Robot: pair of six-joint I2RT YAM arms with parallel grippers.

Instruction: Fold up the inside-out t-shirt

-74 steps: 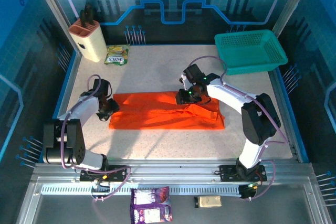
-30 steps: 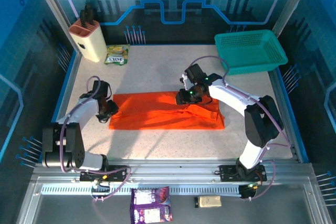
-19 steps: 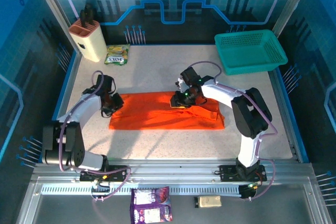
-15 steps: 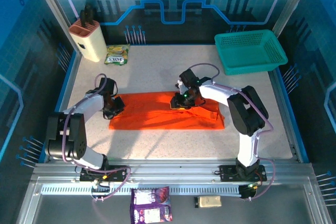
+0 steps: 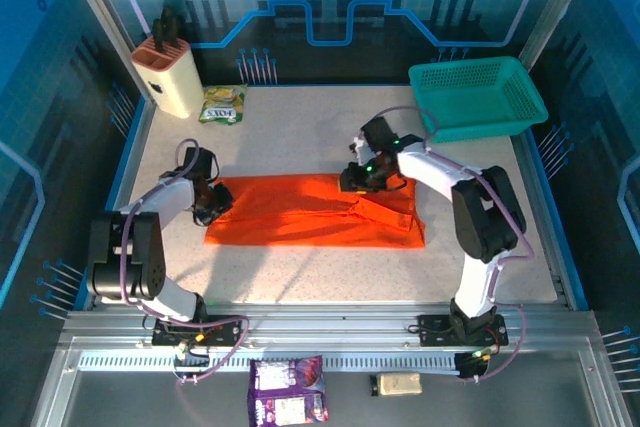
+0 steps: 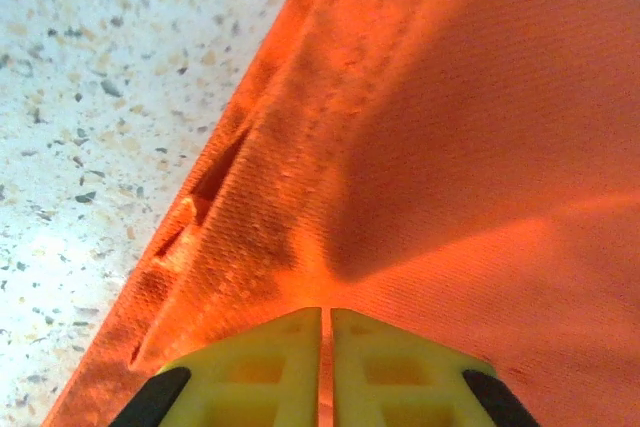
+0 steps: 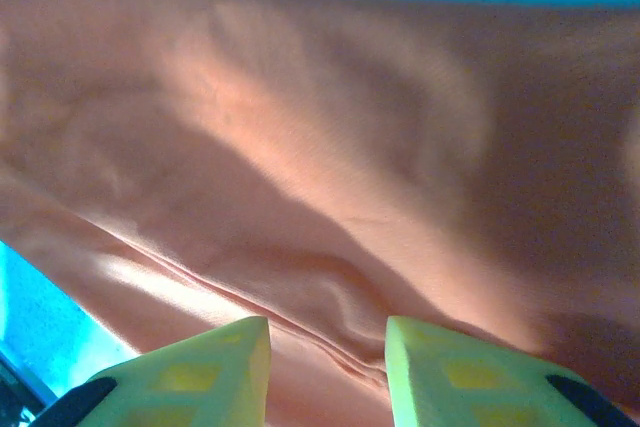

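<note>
The inside-out t-shirt (image 5: pixel 300 215) lies as a long, flat orange strip across the middle of the table. My left gripper (image 5: pixel 213 204) is at its left end. In the left wrist view its yellow fingers (image 6: pixel 260 362) are pressed nearly together, the left gripper (image 6: pixel 327 312) just opening over the t-shirt (image 6: pixel 470 127) beside the hem. My right gripper (image 5: pixel 357 180) sits low over the shirt's far edge, right of centre. In the right wrist view the right gripper (image 7: pixel 327 325) is open, its fingers (image 7: pixel 215 357) straddling a seam wrinkle in the t-shirt (image 7: pixel 330 147).
A teal mesh basket (image 5: pixel 478 97) stands at the back right. A knife block (image 5: pixel 168 75) and a snack packet (image 5: pixel 222 104) are at the back left. A purple packet (image 5: pixel 288 390) and a small yellow item (image 5: pixel 398 383) lie below the table's front rail.
My right gripper has barely moved along the shirt's far edge. My left gripper has shifted slightly at the left end and closed, and is now just opening. The shirt lies much as before.
</note>
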